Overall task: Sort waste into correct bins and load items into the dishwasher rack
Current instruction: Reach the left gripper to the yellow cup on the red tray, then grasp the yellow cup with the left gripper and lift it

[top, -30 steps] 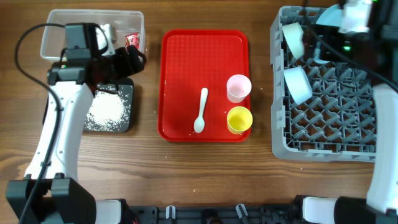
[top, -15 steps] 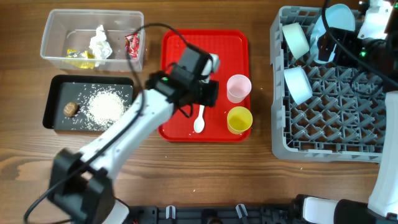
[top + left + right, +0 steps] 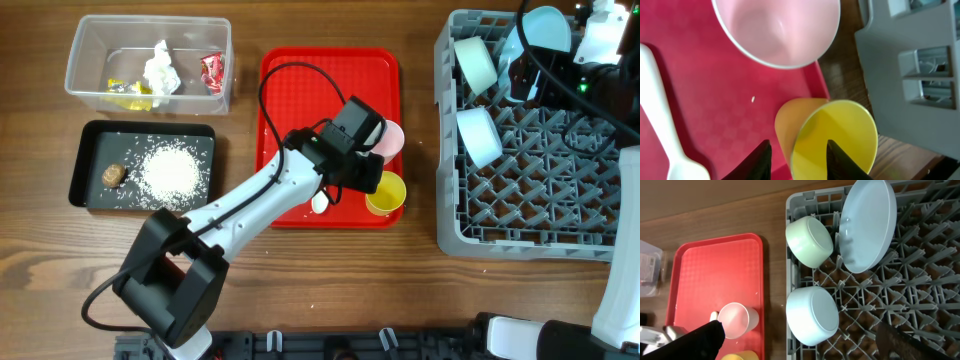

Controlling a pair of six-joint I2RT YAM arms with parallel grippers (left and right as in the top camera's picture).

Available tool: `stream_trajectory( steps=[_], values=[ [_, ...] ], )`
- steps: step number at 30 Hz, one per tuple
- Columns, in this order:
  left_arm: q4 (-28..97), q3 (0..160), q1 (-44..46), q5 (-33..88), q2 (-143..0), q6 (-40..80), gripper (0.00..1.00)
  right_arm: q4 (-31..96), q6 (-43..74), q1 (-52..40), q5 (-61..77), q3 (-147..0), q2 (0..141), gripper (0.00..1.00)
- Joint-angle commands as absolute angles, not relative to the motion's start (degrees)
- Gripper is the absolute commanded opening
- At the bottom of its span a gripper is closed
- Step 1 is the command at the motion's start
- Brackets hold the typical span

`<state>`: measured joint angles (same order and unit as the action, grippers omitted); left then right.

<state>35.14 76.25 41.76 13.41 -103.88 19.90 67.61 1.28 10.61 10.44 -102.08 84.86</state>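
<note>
Your left pincer (image 3: 797, 156) has swung from the clear plastic tub (image 3: 80, 40) to the small yellow plastic cup (image 3: 837, 137) on the flat red tray (image 3: 290, 100), fingers apart over its rim: waste looks sorted, so loading the grey pegged rack (image 3: 530, 210) resumes

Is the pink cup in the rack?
No, the pink cup stands on the red tray, beside the yellow cup.
</note>
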Motion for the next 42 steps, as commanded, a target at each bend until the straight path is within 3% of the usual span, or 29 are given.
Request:
stream_trajectory(
  steps=[1, 14, 18, 24, 31, 40, 42],
  values=[
    [36.58, 76.88, 42.09, 14.06, -104.92, 20.78, 0.34, 67.79, 1.67, 10.81, 11.22, -101.65, 85.03, 1.00],
    [38.39, 76.84, 43.68, 13.13, -106.85, 21.54, 0.16, 68.20, 1.67, 10.81, 11.20, -101.65, 85.08, 1.00],
    [38.39, 76.84, 44.03, 9.76, -107.26, 23.70, 0.04, 68.29, 1.67, 10.81, 11.22, -101.65, 85.08, 1.00],
    [38.89, 76.86, 43.38, 9.28, -106.63, 24.97, 0.04, 68.62, 1.67, 10.81, 11.25, -101.65, 85.08, 1.00],
    [39.66, 76.88, 26.17, 31.16, -99.22, 25.96, 0.04, 68.66, 1.48, 10.79, 19.86, -101.65, 85.08, 1.00],
    [28.99, 76.88, 19.75, 56.21, -99.20, 24.27, 0.04, 69.14, -0.10, 10.79, 29.93, -101.65, 85.19, 1.00],
    [28.93, 76.88, 17.96, 57.10, -99.22, 24.25, 0.04, 69.06, -0.10, 10.79, 30.39, -101.65, 85.19, 1.00]
  ],
)
